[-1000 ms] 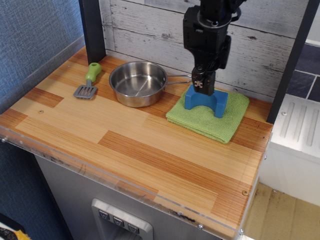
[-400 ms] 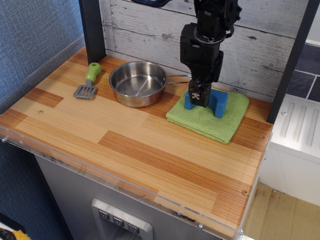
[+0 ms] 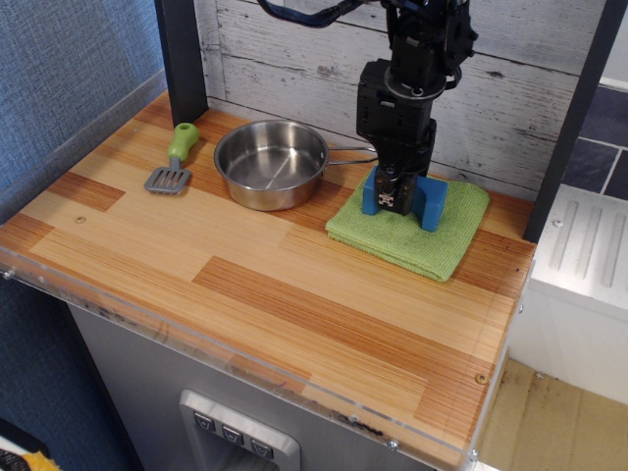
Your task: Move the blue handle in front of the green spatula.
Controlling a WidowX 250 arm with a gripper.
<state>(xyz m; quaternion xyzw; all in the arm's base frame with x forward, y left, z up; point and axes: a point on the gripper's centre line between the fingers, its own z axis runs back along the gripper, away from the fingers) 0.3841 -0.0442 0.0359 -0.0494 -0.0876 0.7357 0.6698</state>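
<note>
The blue handle, a chunky arch block, stands on a green cloth at the back right of the wooden counter. My gripper has come straight down over the block's middle, and its fingers cover the centre of the arch. Only the block's left edge and right foot show on either side. The fingers overlap the block, so I cannot see whether they are pressed on it. The green spatula lies at the back left, lime handle pointing away and grey slotted head toward the front.
A steel pan sits between the spatula and the cloth, its thin wire handle pointing right toward the arm. A dark post stands at the back left and a plank wall runs behind. A clear strip edges the counter front.
The gripper has dropped from just above the blue block down over its middle. The block, cloth, pan and spatula have not moved.
</note>
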